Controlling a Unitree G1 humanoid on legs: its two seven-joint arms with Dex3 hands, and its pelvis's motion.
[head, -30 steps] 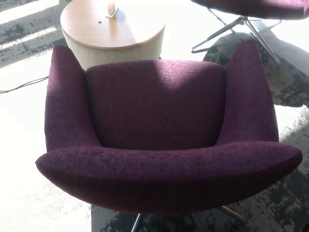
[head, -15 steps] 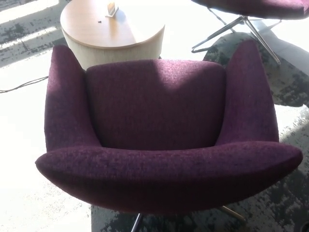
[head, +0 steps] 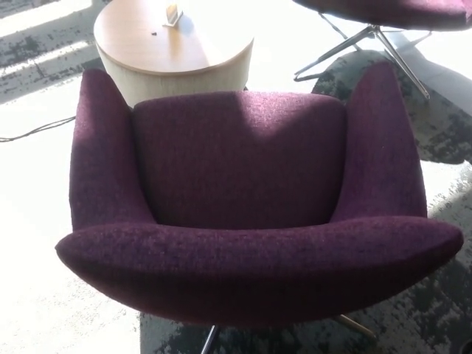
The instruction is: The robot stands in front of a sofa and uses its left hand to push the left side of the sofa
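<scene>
The sofa point(head: 240, 169) is deep purple woven fabric; the far round table point(head: 173, 48) is light wood; the carpet point(head: 442, 125) is mottled grey.

My view sits a touch further left than it did a second ago, so everything in it lands slightly to the right: the sofa point(head: 243, 206), the round bench point(head: 173, 55) behind it, the metal legs point(head: 369, 51) of the second seat at the top right. They all slide by the same small amount, so this is my head camera moving, not the things themselves.
</scene>
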